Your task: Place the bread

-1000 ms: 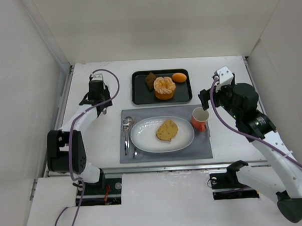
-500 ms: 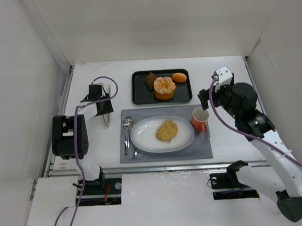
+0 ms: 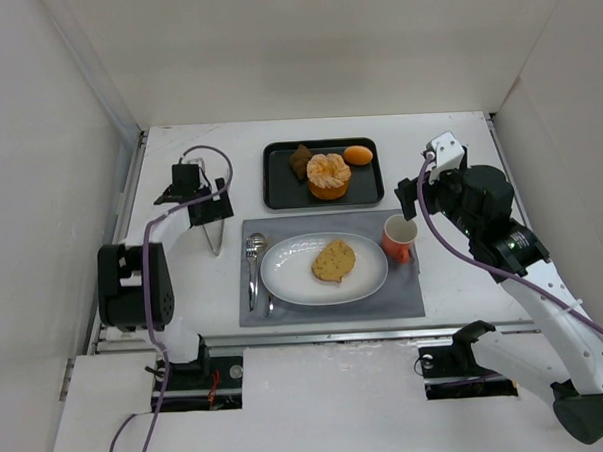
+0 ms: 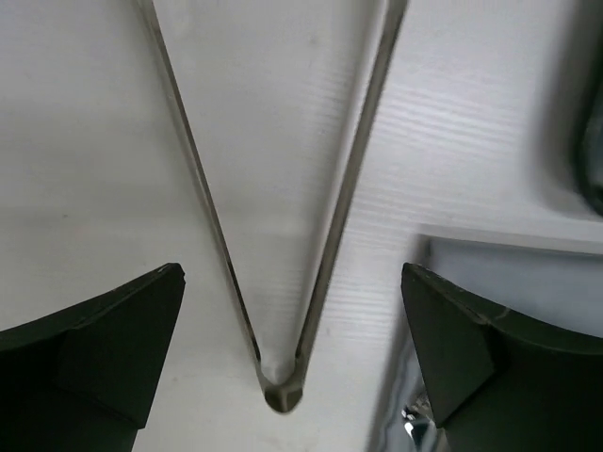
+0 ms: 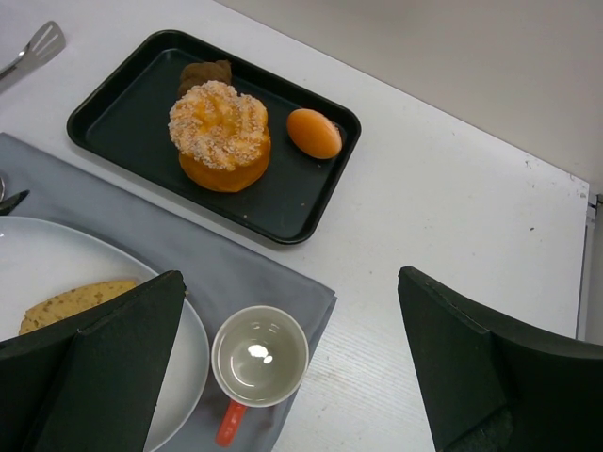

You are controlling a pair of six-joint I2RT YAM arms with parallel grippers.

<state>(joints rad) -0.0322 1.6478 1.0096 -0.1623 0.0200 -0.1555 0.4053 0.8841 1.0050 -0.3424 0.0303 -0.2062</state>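
The bread (image 3: 333, 260), a flat golden-tan slice, lies on the white plate (image 3: 284, 277); its edge also shows on the plate (image 5: 38, 264) as the bread (image 5: 66, 303) in the right wrist view. My left gripper (image 3: 205, 202) is open left of the placemat, its jaws wide apart over metal tongs (image 4: 281, 384) that lie loose on the table, touching neither finger. My right gripper (image 3: 414, 193) hangs open above the orange cup (image 3: 398, 237), holding nothing. From the wrist, the left gripper (image 4: 292, 273) straddles the tongs' hinge end.
A black tray (image 3: 280, 192) behind the plate holds a round segmented orange food (image 3: 328, 175), a small orange piece (image 3: 357, 154) and a dark brown chunk (image 3: 301, 160). A spoon (image 3: 253, 258) lies on the grey placemat (image 3: 405, 297). White walls enclose the table.
The left gripper has opened wide and the tongs now lie free on the table beneath it. The right arm, bread and plate have not moved.
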